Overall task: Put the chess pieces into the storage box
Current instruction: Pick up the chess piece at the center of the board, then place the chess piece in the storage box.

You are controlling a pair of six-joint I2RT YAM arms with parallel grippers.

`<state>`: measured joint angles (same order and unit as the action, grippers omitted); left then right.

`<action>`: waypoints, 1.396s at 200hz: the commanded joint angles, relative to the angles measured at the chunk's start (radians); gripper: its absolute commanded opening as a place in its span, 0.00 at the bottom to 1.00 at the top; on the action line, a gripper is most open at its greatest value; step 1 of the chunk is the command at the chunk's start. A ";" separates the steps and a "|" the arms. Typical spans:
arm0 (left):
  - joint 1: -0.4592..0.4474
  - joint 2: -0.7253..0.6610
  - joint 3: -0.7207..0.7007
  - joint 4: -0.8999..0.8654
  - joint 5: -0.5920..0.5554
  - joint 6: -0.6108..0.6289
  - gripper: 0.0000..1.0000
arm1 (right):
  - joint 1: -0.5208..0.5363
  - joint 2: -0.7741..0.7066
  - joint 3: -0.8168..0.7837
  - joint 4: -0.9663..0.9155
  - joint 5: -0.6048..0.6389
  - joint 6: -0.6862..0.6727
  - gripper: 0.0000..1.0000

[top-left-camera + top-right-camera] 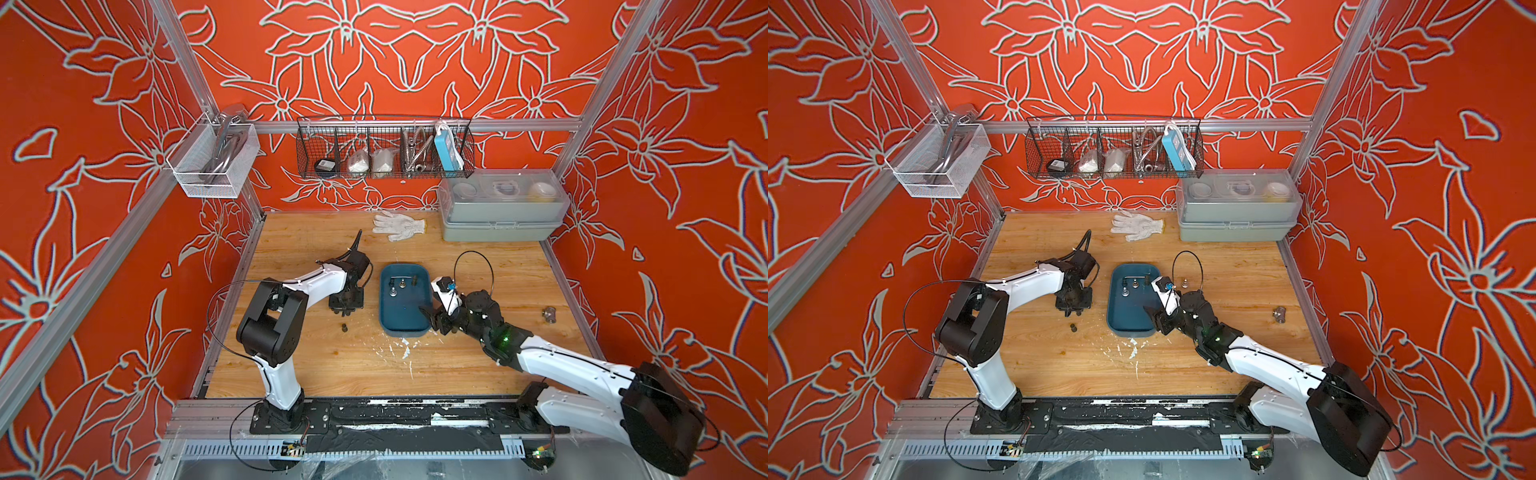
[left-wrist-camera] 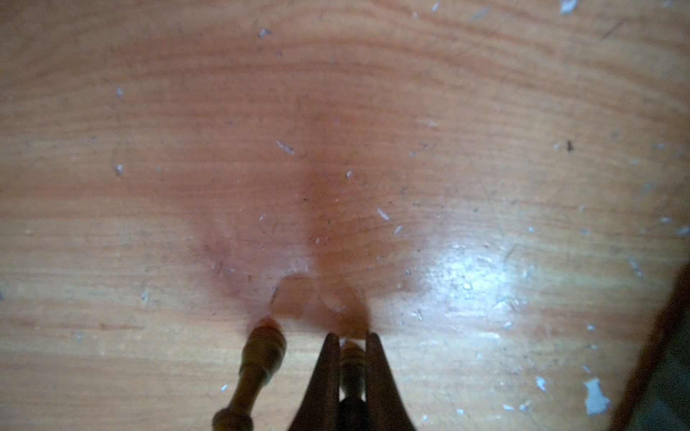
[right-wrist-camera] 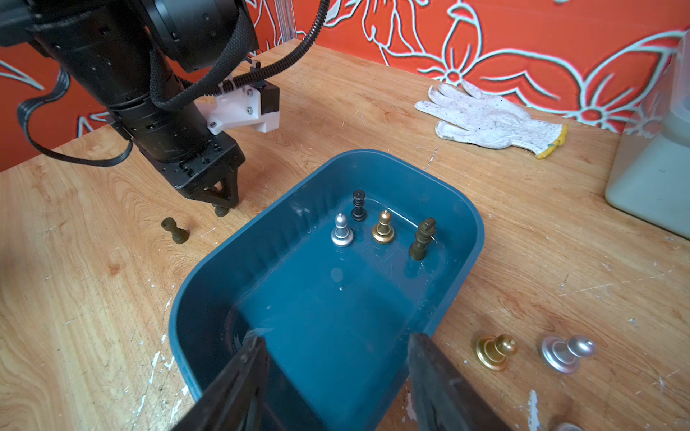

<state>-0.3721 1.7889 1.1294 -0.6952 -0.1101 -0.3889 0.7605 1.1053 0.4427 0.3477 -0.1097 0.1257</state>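
Note:
The teal storage box [image 1: 405, 318] [image 3: 283, 239] lies mid-table. Upright at its far end stand several chess pieces: silver [image 3: 342, 233], black [image 3: 358, 206], gold [image 3: 384, 229] and olive [image 3: 422, 239]. My left gripper [image 1: 345, 311] [image 2: 351, 336] [image 3: 224, 206] points down at the table left of the box, shut on an olive chess piece [image 2: 353, 358]. Another olive piece [image 2: 261, 354] [image 3: 174, 230] [image 1: 344, 327] sits on the wood beside it. My right gripper [image 3: 338, 337] [image 1: 432, 318] hangs open over the box's near right corner, nothing between its fingers. A gold piece [image 3: 494, 350] and a silver piece [image 3: 565, 352] lie outside the box.
A white work glove [image 1: 399, 226] lies at the back. A grey lidded box [image 1: 498, 216] fills the back right corner. A small grey metal object [image 1: 549, 314] sits far right. Wire baskets [image 1: 384, 149] hang on the wall. White paint flecks [image 1: 405, 349] mark the wood.

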 commanded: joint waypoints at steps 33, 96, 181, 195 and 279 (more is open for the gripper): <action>-0.010 -0.024 0.001 -0.032 0.005 0.007 0.11 | 0.009 -0.002 0.027 -0.003 0.026 0.009 0.64; -0.050 -0.044 0.089 -0.113 -0.023 0.015 0.11 | 0.010 -0.005 0.038 -0.028 0.086 0.032 0.64; -0.135 -0.015 0.349 -0.251 -0.042 0.037 0.12 | 0.006 -0.054 0.033 -0.055 0.178 0.061 0.64; -0.156 0.017 0.415 -0.273 -0.043 0.046 0.12 | 0.005 -0.072 0.022 -0.053 0.203 0.066 0.64; -0.238 0.311 0.791 -0.346 -0.011 0.088 0.12 | -0.005 -0.090 0.022 -0.073 0.227 0.071 0.64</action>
<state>-0.5983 2.0312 1.8492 -0.9817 -0.1329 -0.3271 0.7589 1.0328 0.4633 0.2867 0.0895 0.1822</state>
